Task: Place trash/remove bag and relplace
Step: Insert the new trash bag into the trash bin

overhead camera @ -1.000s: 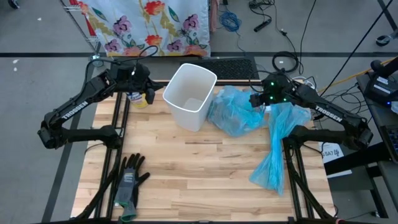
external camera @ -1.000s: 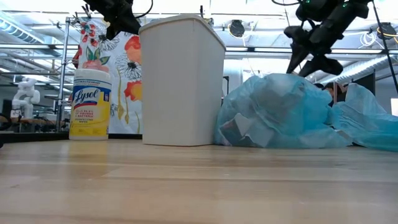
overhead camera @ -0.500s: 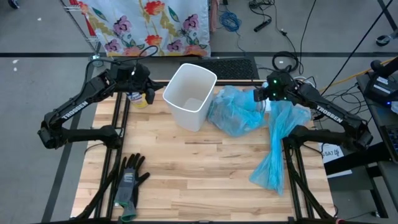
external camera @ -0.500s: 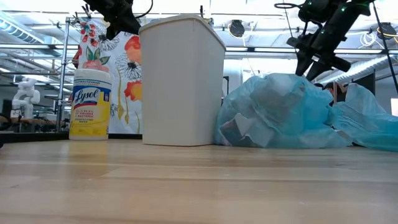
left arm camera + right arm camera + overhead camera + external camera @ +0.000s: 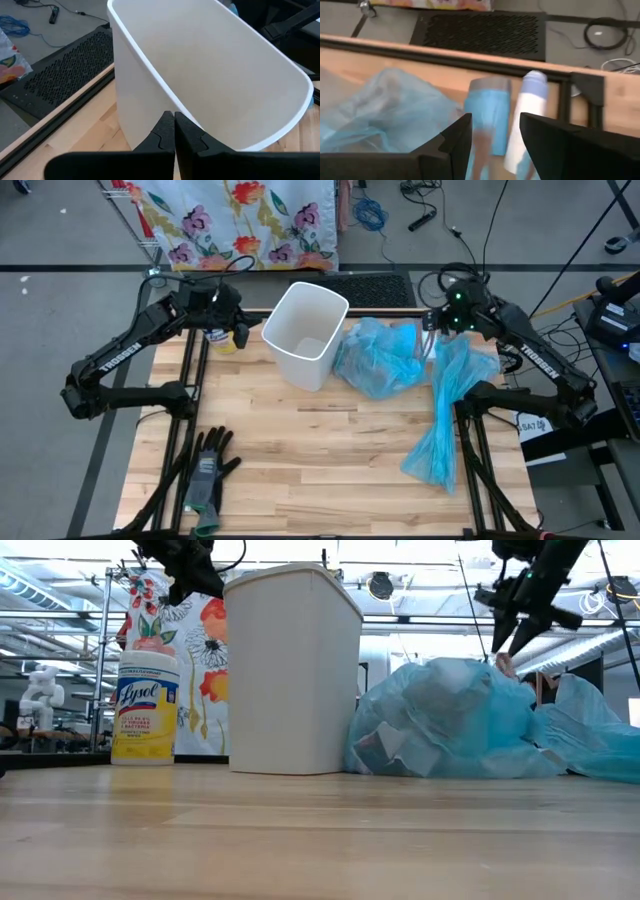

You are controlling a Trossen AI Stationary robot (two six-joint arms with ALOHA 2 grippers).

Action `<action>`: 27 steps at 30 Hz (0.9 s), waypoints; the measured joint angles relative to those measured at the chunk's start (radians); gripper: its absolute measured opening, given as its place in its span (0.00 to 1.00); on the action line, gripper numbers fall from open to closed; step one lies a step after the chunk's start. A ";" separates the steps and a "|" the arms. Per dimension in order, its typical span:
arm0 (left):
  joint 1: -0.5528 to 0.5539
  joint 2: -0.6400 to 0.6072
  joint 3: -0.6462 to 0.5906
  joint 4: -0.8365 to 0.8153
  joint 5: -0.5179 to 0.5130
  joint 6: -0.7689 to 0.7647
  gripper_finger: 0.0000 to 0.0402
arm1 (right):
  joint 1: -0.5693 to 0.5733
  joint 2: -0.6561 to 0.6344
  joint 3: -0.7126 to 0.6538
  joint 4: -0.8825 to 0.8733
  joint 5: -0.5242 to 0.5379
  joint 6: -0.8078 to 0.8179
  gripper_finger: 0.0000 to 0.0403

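The wooden worktop point(image 5: 330, 450) is carrying a white bin point(image 5: 305, 335), standing upright and empty. A full blue bag point(image 5: 378, 358) is lying just beside it, and a second blue bag point(image 5: 445, 415) is spreading toward my right side. My right pincer point(image 5: 432, 340) is hovering open above a bag roll point(image 5: 491, 120), holding nothing. My left pincer point(image 5: 174, 131) is staying closed and empty at the bin's rim.

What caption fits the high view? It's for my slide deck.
Right gripper open above the filled blue trash bag beside the empty white bin; left gripper shut.
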 joint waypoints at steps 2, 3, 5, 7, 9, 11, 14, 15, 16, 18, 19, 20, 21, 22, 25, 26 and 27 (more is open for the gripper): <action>0.000 0.000 0.000 -0.003 0.000 0.000 0.00 | -0.010 0.000 0.043 -0.039 0.008 -0.004 0.39; 0.000 0.000 0.000 -0.004 0.000 0.000 0.00 | -0.015 0.000 0.062 -0.056 0.008 -0.004 0.39; 0.000 0.000 0.000 -0.007 0.000 0.000 0.00 | -0.015 0.000 0.090 -0.086 -0.002 0.004 0.39; 0.000 0.000 0.000 -0.006 0.000 0.000 0.00 | -0.013 0.001 0.107 -0.123 -0.022 0.011 0.39; 0.000 0.000 0.000 -0.007 0.000 0.000 0.00 | -0.012 0.001 0.112 -0.179 -0.068 0.054 0.39; 0.000 0.000 0.000 -0.009 0.000 0.000 0.00 | -0.012 0.000 0.112 -0.240 -0.136 0.091 0.39; 0.000 0.000 0.000 -0.017 0.000 0.000 0.00 | 0.011 -0.001 0.096 -0.336 -0.234 0.131 0.39; 0.000 0.000 0.000 -0.017 0.000 0.000 0.00 | 0.028 -0.001 0.088 -0.365 -0.252 0.138 0.39; 0.000 0.000 0.000 -0.017 0.000 0.000 0.00 | 0.049 -0.001 0.079 -0.393 -0.258 0.141 0.39; 0.000 0.000 0.000 -0.018 0.000 0.000 0.00 | 0.083 -0.006 0.066 -0.464 -0.249 0.159 0.36; 0.000 0.000 0.000 -0.018 0.000 0.000 0.00 | 0.100 -0.012 0.064 -0.496 -0.229 0.178 0.34; 0.000 0.000 0.000 -0.020 0.000 0.000 0.00 | 0.117 -0.021 0.063 -0.515 -0.214 0.198 0.32; 0.000 0.000 0.000 -0.022 0.000 0.000 0.00 | 0.131 -0.030 0.063 -0.526 -0.202 0.216 0.29; 0.000 0.000 0.000 -0.024 0.000 0.000 0.00 | 0.146 -0.039 0.063 -0.529 -0.191 0.237 0.26; 0.000 0.000 0.000 -0.024 0.000 0.001 0.00 | 0.184 -0.071 0.063 -0.521 -0.179 0.284 0.15; 0.000 0.000 0.000 -0.024 0.000 0.004 0.00 | 0.193 -0.079 0.063 -0.523 -0.172 0.296 0.10; 0.000 0.000 0.000 -0.024 0.000 0.006 0.00 | 0.203 -0.086 0.063 -0.525 -0.158 0.307 0.06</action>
